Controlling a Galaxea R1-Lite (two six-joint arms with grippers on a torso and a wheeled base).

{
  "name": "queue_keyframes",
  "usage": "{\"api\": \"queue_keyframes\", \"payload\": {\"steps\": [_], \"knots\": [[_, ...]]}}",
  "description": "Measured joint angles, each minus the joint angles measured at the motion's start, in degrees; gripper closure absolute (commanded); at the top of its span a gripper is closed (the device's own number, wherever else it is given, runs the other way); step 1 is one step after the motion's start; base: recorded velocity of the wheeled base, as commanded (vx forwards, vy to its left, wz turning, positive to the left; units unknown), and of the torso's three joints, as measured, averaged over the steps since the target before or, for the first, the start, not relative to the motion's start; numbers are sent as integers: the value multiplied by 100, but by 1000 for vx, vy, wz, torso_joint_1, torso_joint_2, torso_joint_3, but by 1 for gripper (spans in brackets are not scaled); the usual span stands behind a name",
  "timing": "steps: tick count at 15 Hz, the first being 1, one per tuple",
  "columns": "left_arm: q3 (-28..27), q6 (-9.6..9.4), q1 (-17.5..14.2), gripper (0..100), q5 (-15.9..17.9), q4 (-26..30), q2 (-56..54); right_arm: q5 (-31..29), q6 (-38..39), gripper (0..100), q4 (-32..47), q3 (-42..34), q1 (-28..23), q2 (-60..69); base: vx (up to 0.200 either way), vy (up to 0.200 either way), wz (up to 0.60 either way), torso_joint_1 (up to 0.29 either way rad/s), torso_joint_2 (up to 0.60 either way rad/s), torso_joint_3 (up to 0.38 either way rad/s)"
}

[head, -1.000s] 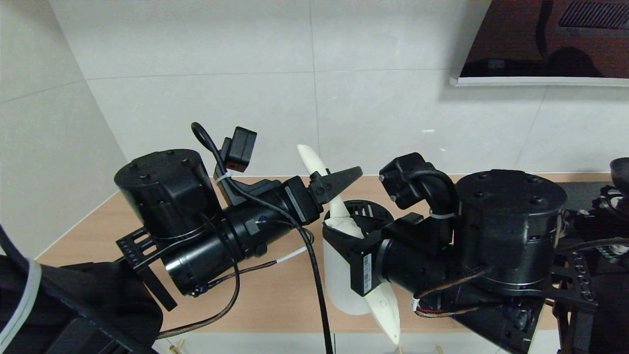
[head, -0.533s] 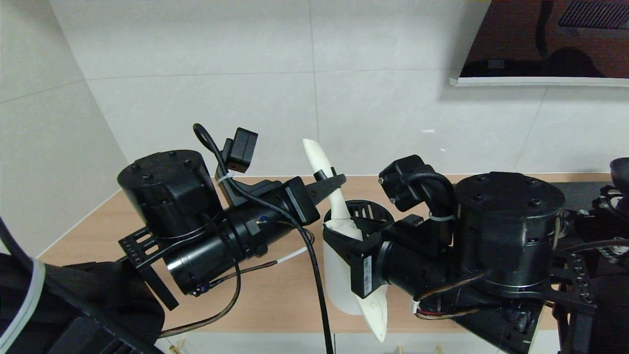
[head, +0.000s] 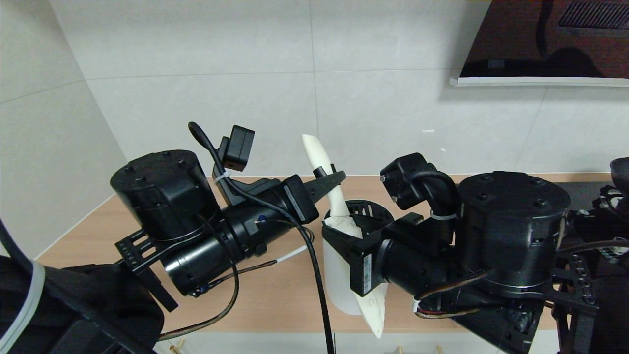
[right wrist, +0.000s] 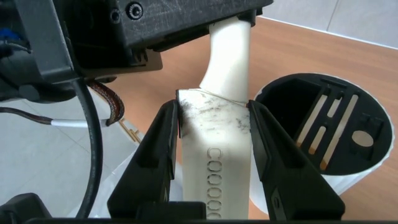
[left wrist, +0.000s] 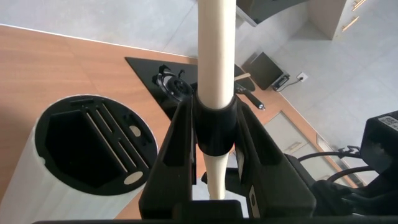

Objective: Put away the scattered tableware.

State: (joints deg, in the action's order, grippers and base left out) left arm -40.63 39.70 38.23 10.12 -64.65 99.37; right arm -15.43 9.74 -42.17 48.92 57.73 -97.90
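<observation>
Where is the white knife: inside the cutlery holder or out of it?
Out. The left hand and right hand both clamp the knife beside the holder, not in its slots.

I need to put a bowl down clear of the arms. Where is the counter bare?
Barest is the wooden counter between the side wall and the left arm, plus the strip behind the utensil holder along the back wall. Crowded mid-counter: left gripper and right gripper both clamp the white knife by the holder.

Cream knife (head: 316, 153) matt plastic; holder (head: 336, 275) smooth white plastic; counter (head: 275, 295) wood-grain
</observation>
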Motion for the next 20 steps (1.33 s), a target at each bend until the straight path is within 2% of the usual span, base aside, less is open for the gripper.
{"api": "queue_keyframes", "payload": {"steps": [1,9,12,14,15,17,19,20], "knots": [[0,-2,0,100,2,2,-6,-6,0,0,0,9,0,0,0,0,0,0,0,0],[-77,-38,20,100,-90,60,-44,-41,46,0,-34,-2,-52,55,0,0,0,0,0,0],[-388,-89,7,100,-377,638,-166,-11,24,0,2,-48,-390,317,0,0,0,0,0,0],[-864,-312,-15,100,-834,1223,-254,57,0,0,27,-48,-812,521,0,0,0,0,0,0],[-1181,-535,-23,100,-1085,1497,-276,85,-9,0,35,0,-1065,601,0,0,0,0,0,0],[-1705,-1009,-28,100,-1348,1913,-279,110,-15,0,157,100,-1457,695,0,0,0,0,0,0],[-1869,-1095,46,100,-1690,1932,-273,112,-20,0,179,182,-1658,744,0,0,0,0,0,0],[-1879,-1157,127,100,-2035,1903,-260,112,-24,0,180,195,-1708,752,0,0,0,0,0,0]]}}
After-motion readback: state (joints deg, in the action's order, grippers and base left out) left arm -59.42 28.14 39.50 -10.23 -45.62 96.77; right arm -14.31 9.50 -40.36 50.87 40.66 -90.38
